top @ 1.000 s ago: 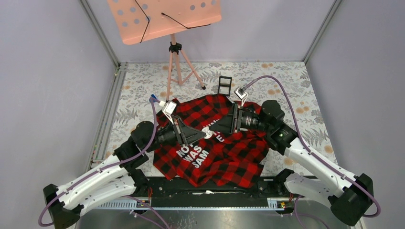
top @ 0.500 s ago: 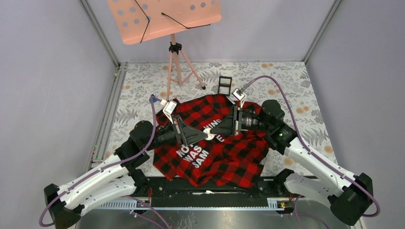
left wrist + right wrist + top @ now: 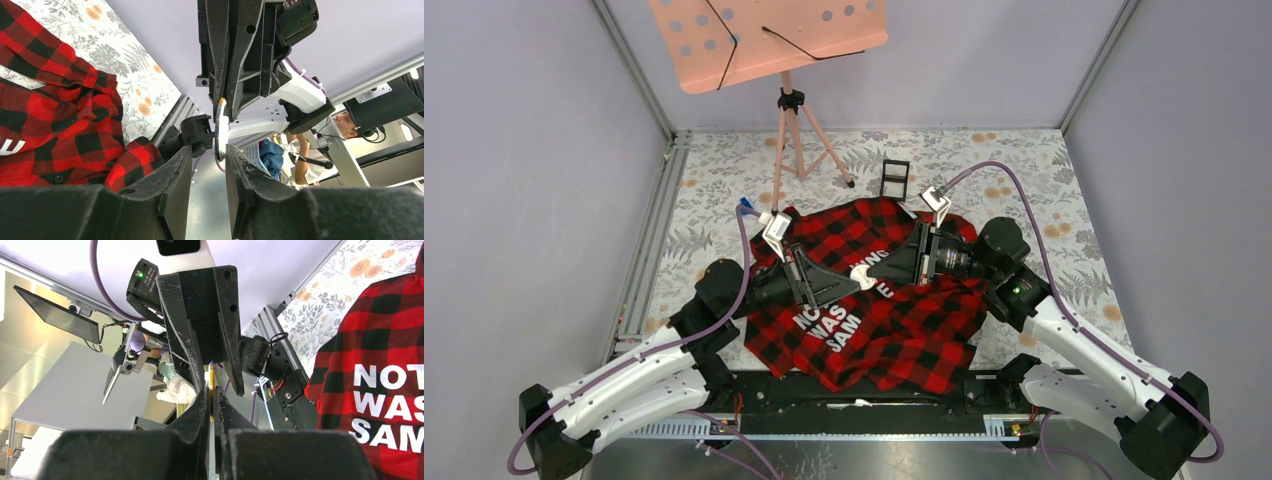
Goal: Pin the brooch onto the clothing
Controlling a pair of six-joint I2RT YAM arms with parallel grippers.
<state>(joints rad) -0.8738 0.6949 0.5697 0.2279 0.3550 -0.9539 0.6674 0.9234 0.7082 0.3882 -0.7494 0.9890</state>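
Top external view, near to far: both arms [image 3: 654, 365] reach in from the bottom edge and meet tip to tip above the shirt [image 3: 904, 335], mid frame. The brooch [image 3: 861, 273] hangs in the air between the two tips, over the white letters [image 3: 836, 325], not on the cloth.

Right wrist view: right gripper [image 3: 211, 392] has its fingers [image 3: 196, 412] pressed onto the brooch, a thin edge-on sliver at lower centre. Left wrist view: left gripper [image 3: 208, 152] has its fingers [image 3: 175, 175] spread. The brooch rim dips into the gap, just beside the right-hand finger in that frame; can't tell if it touches.

Reads to me as a mid-air handover or regrip to get at the pin. No pin or clasp visible in any view.

Doing it well, my take:
- centre the left gap on the disc before closing, it sits off to one side now
- take only the free half of the disc, clear of the right fingertips
- right lets go only once left is firm; tiny part, a drop into the folds would be hard to find
- stay above the shirt, no dragging on cloth

Count:
- 2 arms, 2 grippers
- 1 brooch
- 1 shirt
- 1 small blue object [image 3: 745, 203] at the shirt's upper-left corner
- 1 black square frame [image 3: 895, 177] further up on the table [image 3: 1044, 170]
- 1 pink music stand [image 3: 769, 35] at top of frame
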